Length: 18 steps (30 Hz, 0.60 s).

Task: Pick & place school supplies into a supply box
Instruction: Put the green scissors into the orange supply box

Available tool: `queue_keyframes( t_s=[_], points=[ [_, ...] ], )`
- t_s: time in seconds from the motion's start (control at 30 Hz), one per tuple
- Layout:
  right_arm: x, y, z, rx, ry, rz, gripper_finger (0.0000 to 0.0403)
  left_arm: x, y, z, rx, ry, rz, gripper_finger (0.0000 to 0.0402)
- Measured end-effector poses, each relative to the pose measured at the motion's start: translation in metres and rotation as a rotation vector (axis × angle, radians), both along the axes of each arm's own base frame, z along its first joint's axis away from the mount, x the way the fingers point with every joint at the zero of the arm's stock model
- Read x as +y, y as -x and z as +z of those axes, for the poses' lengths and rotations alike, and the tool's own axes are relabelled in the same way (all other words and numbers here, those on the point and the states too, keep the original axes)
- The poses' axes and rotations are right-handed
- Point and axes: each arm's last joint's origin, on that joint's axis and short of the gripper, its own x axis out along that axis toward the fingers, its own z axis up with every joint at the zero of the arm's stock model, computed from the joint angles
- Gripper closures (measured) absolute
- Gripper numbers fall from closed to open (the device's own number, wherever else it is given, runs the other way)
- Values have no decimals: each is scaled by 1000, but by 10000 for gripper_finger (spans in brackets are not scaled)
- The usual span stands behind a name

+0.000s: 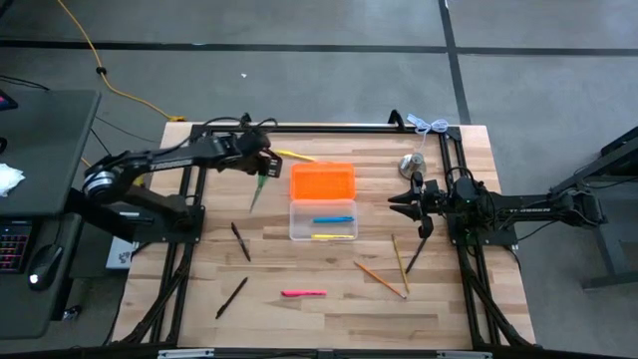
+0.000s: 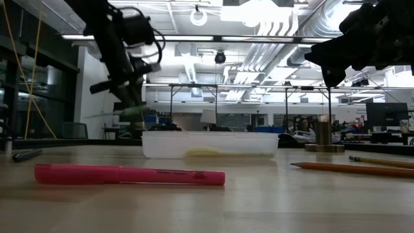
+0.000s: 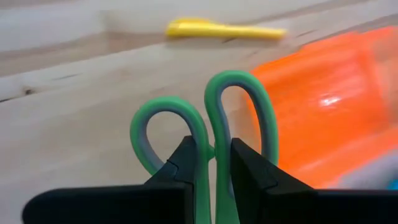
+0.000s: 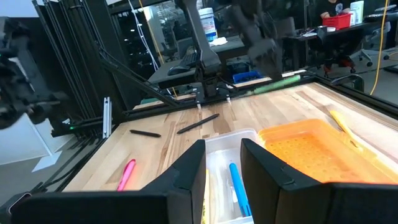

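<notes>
Small green-handled scissors (image 1: 259,187) hang above the table, left of the supply box, with my left gripper (image 1: 263,166) shut on them. The supply box is a clear tray (image 1: 299,221) holding a blue pen (image 1: 333,219) and a yellow one (image 1: 332,236); its orange lid (image 1: 322,181) lies open on the far side. My right gripper (image 1: 401,198) stands open and level, right of the box, holding nothing. Lying on the table are a yellow marker (image 1: 295,156), a pink marker (image 1: 303,293), two black pens (image 1: 240,241) (image 1: 231,296) and two pencils (image 1: 380,278). My left gripper pinches the scissors between its two fingers (image 3: 184,163) where the inner sides of the two green handle loops meet (image 3: 211,163). The loops stick out past the fingertips. The fingers slant downward. The scissors (image 2: 123,111) are lifted clear of the table; the gripper hides the blades in the wrist view.
A silver bell-shaped object (image 1: 411,164) stands at the far right, close to my right arm. Another dark pen (image 1: 416,250) lies near the pencils. The black frame rails (image 1: 189,214) run along both sides of the table.
</notes>
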Motion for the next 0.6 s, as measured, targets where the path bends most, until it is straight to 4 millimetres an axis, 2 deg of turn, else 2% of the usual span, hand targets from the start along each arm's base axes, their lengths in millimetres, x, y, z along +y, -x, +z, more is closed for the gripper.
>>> queue_keyframes(
  t_s=[0.2, 0.4, 0.6],
  points=[
    [0, 0, 0, 0, 0, 0, 324, -13, 10, 33, -187, -62, -35, 314],
    [0, 0, 0, 0, 0, 0, 324, -19, 17, 67, -456, -129, -103, 314],
    [0, 0, 0, 0, 0, 0, 324, -24, 18, 92, -682, -155, -224, 314]
  ],
)
